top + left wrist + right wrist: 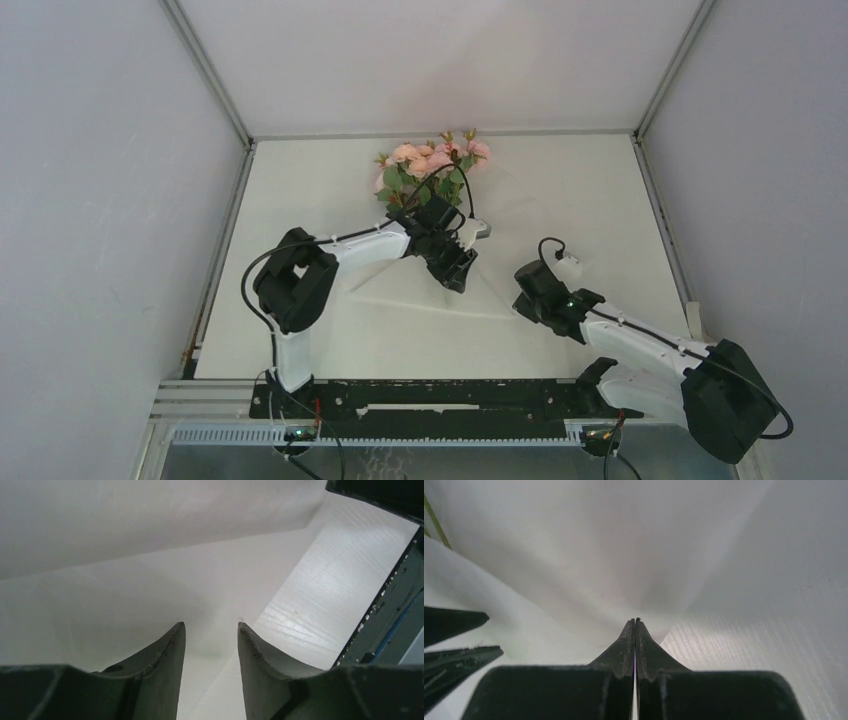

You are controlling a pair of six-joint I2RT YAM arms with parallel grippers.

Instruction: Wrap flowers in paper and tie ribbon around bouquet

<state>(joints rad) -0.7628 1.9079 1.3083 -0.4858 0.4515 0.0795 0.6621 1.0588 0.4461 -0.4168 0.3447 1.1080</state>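
Note:
The flowers, pale pink roses with green leaves, lie at the back middle of the table, and their stems run under my left arm. The paper is a thin white sheet spread below them. My left gripper hovers over the sheet, open, with nothing between its fingers; the paper lies beneath. My right gripper is shut just over the paper, with nothing between its fingertips. A green stem shows at the upper left. The ribbon is out of view.
Grey walls close in the white table on the left, right and back. The black rail that carries both arm bases runs along the near edge. In the right wrist view, the left gripper's fingers show at the left edge.

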